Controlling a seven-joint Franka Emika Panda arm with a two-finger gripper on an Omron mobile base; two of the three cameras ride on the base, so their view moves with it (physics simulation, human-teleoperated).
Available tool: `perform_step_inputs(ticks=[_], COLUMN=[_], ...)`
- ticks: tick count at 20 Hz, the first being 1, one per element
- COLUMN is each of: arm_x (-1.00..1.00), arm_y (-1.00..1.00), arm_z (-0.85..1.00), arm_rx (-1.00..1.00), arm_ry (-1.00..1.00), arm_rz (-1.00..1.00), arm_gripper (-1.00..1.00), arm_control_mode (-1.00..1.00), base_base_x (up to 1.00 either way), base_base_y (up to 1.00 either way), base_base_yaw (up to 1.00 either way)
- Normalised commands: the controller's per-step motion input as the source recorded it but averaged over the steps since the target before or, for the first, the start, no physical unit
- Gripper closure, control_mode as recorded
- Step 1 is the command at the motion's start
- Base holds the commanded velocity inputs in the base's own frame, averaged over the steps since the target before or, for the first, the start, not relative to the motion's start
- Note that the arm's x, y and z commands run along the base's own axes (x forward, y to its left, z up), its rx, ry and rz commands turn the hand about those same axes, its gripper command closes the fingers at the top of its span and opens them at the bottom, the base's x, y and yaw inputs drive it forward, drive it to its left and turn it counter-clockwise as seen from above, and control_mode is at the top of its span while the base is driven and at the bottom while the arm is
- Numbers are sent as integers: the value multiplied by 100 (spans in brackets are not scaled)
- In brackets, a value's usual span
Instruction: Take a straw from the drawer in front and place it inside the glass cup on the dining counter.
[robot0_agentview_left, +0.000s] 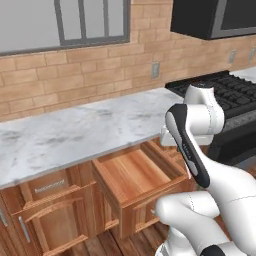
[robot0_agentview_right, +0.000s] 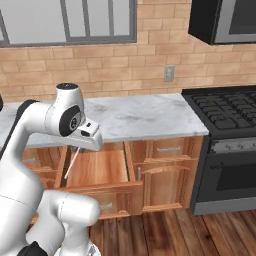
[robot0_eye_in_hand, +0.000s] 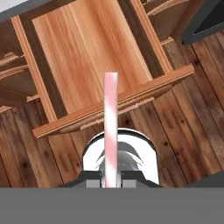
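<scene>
The drawer (robot0_agentview_right: 97, 172) is pulled out below the counter (robot0_agentview_right: 135, 117), left of the stove (robot0_agentview_right: 225, 112). The straw (robot0_agentview_right: 71, 163) is held above it, hanging from the claw (robot0_agentview_right: 76, 149).

Looking forward and down from behind the arm, left and right, sharing the open drawer (robot0_agentview_left: 131, 176); hand view close above it.

A: What is the glossy white, round-segmented robot arm (robot0_agentview_left: 210, 165) made of, by the look?

B: Smooth white shells, bulbous at the joints, with a long black stripe along one link and dark grey circular joint caps (robot0_agentview_right: 69, 121).
</scene>
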Motion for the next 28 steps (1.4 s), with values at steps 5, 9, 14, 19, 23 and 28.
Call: perform_step_inputs(ticks=[5,9,14,19,23,28], arm_x=[0,0,0,0,0,0], arm_y=[0,0,0,0,0,0], arm_z=[0,0,0,0,0,0], arm_rx=[0,0,0,0,0,0], arm_ry=[0,0,0,0,0,0], arm_rz=[0,0,0,0,0,0], arm_gripper=[100,100,100,100,100,100], arm_control_mode=[100,100,100,100,100,100], base_base_x=[-6,-13,-17,-19,-19,-22], base_base_y=[-64,-64,-63,-62,-62,-64], base_base_yaw=[-27,-26,-26,-26,-27,-27])
